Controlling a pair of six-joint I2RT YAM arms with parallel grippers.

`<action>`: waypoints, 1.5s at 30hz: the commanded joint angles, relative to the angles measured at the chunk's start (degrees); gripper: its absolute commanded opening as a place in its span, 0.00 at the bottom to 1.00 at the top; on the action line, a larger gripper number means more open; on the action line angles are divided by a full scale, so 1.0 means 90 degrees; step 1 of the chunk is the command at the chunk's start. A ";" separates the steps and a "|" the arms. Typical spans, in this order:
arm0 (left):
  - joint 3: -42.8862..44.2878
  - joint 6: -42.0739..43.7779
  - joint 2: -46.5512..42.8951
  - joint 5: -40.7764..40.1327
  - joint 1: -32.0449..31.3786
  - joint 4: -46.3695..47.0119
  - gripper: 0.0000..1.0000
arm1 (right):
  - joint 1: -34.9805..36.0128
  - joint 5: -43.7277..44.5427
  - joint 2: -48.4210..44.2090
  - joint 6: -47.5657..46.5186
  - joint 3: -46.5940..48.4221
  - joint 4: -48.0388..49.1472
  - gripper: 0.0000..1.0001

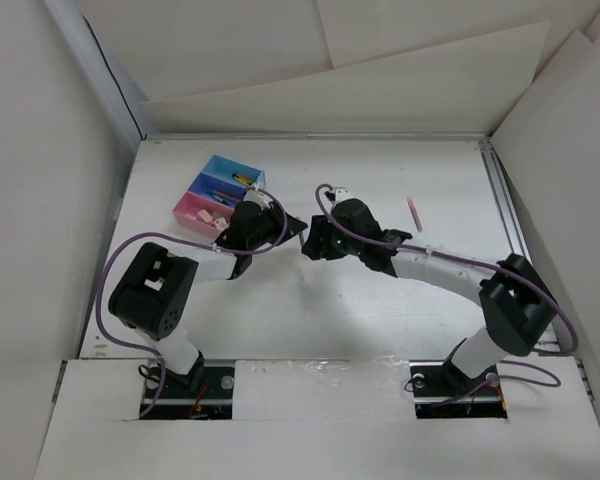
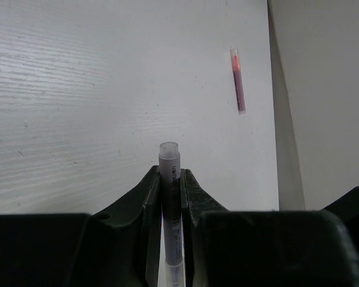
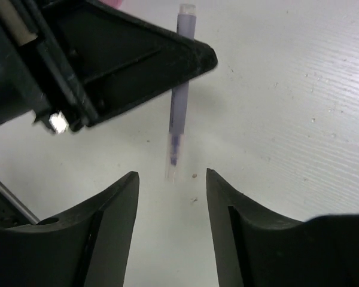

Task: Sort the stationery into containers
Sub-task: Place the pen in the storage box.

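Note:
My left gripper (image 2: 171, 174) is shut on a slim light-purple pen (image 2: 170, 156), whose capped end sticks out past the fingertips. In the top view the left gripper (image 1: 296, 230) meets my right gripper (image 1: 311, 244) at mid-table. The right gripper (image 3: 172, 179) is open and empty, with the pen's clear tip (image 3: 178, 119) just ahead of its jaws, held by the left gripper (image 3: 137, 54). A pink pen (image 1: 414, 213) lies alone on the table to the right and also shows in the left wrist view (image 2: 237, 81). The three joined bins, light blue (image 1: 234, 166), blue-violet (image 1: 215, 185) and pink (image 1: 193, 208), stand at the back left with small pieces inside.
White walls enclose the table (image 1: 380, 310). A raised rail (image 1: 505, 215) runs along the right side, close to the pink pen. Purple cables loop around both arms.

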 commanded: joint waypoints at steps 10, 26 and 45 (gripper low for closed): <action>0.0420 -0.0117 -0.1563 -0.2269 0.1320 -0.0828 0.00 | -0.0198 0.0576 -0.2237 -0.0134 -0.0641 0.0173 0.60; 0.2060 -0.0421 -0.0051 -0.3924 0.2483 -0.1746 0.04 | -0.0356 -0.0028 -0.2365 0.0052 -0.0758 0.0241 0.60; 0.2149 -0.0236 0.0467 -0.4413 0.2483 -0.1893 0.14 | -0.0532 -0.0234 -0.2482 0.0052 -0.0875 0.0300 0.60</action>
